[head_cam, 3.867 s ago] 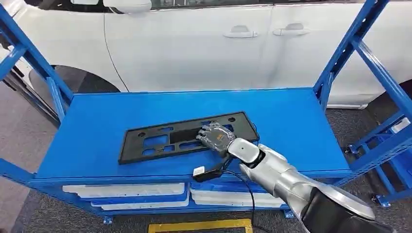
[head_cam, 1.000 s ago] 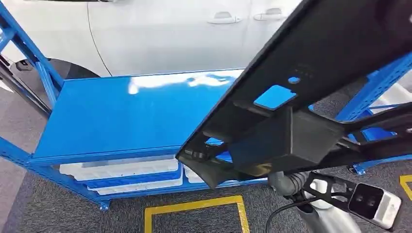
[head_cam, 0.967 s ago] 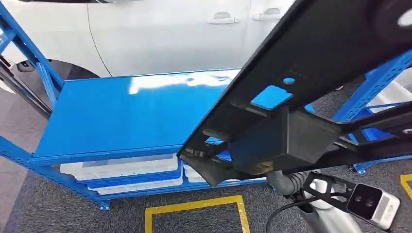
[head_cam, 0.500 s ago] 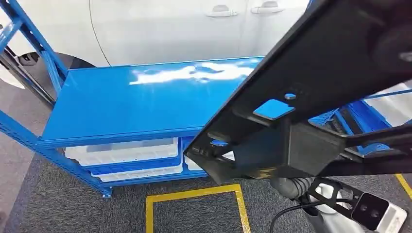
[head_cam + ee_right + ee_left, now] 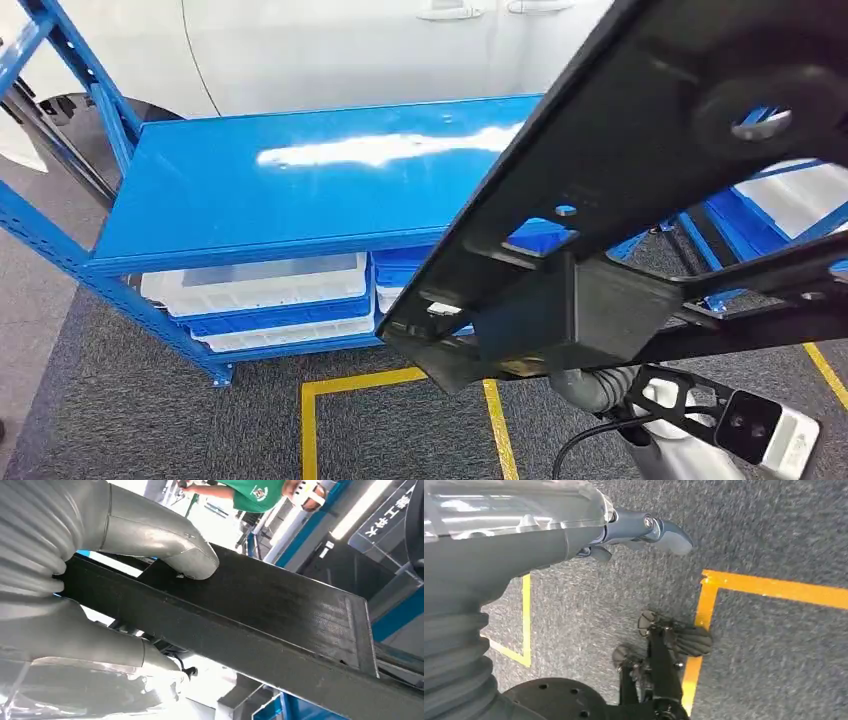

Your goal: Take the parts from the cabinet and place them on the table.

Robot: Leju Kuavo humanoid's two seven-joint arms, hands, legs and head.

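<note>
Nearest to me, my right hand [image 5: 100,575] grips the black plastic plate bracket [image 5: 640,190]; in the right wrist view the thumb presses on its upper face and the fingers [image 5: 90,650] wrap underneath. The bracket is held in the air, tilted, close under the head camera, reaching across the right half of that view. My left hand [image 5: 634,530] hangs over grey carpet [image 5: 774,540] with yellow floor tape [image 5: 704,610], fingers apart, holding nothing. Further out stands the blue shelf rack [image 5: 290,190], with white trays [image 5: 260,285] on the level below its top shelf. Behind it is a white car [image 5: 350,50].
</note>
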